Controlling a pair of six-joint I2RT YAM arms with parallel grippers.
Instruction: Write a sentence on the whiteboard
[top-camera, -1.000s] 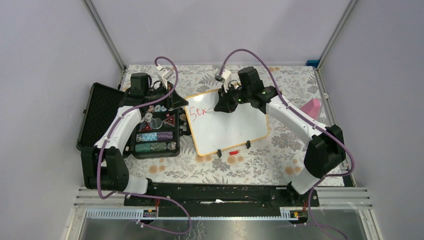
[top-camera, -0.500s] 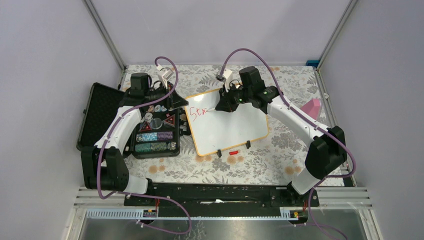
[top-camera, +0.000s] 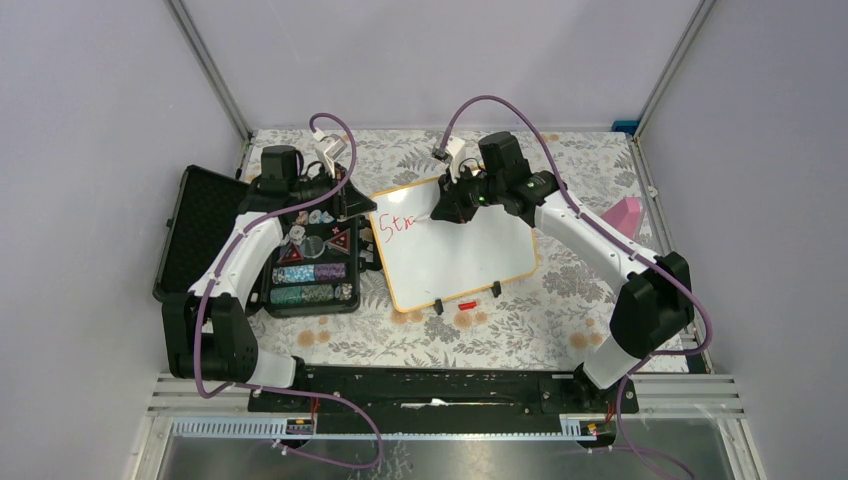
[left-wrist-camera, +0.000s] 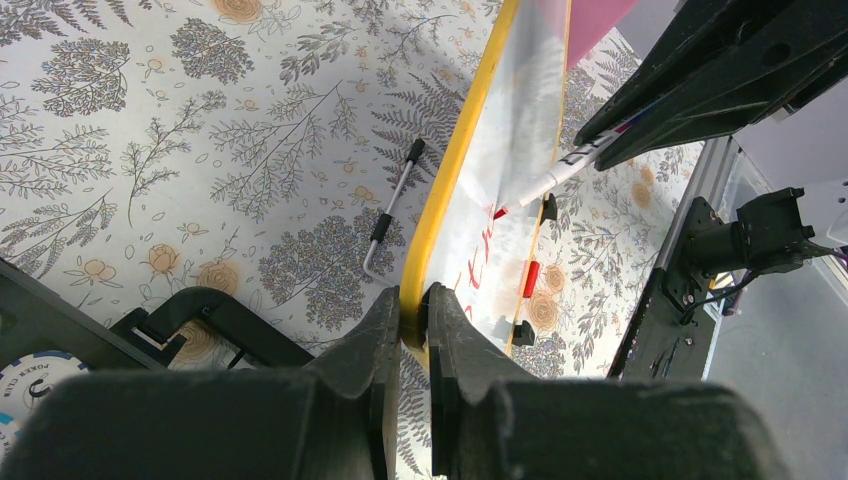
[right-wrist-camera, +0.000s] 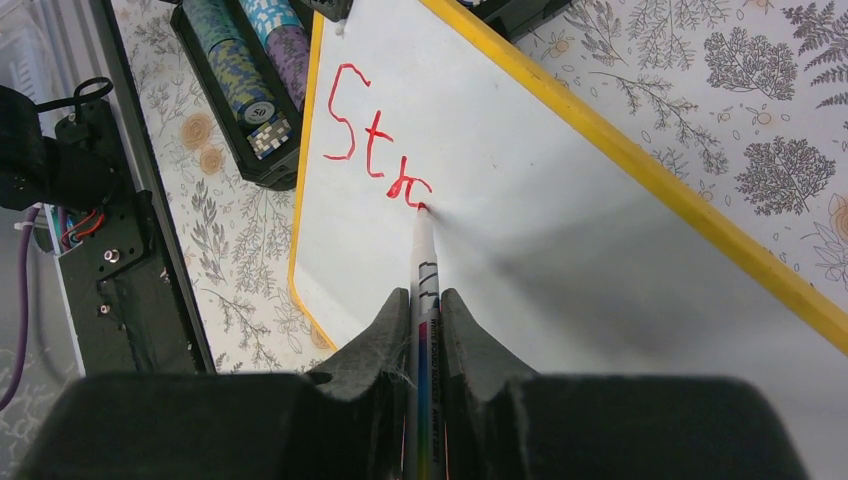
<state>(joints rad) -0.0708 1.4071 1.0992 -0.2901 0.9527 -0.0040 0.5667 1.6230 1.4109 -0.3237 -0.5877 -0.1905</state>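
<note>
My right gripper (right-wrist-camera: 425, 300) is squeezed tight on the marker (right-wrist-camera: 424, 250). The pen's red tip touches the whiteboard (right-wrist-camera: 580, 260), right at the end of the red letters (right-wrist-camera: 372, 150) "Str". My left gripper (left-wrist-camera: 412, 300) pinches the board's yellow edge near its far left corner. The board is held tilted over the flowery table (top-camera: 560, 160), in the middle, just beside the black chip case (top-camera: 312, 272). I think the board is light and stiff. Its shiny face looks slippery, so it could slide when I push the pen. The thin edge is the good place to hold it. The pen is thin and smooth, so pressing hard may make it slip.
</note>
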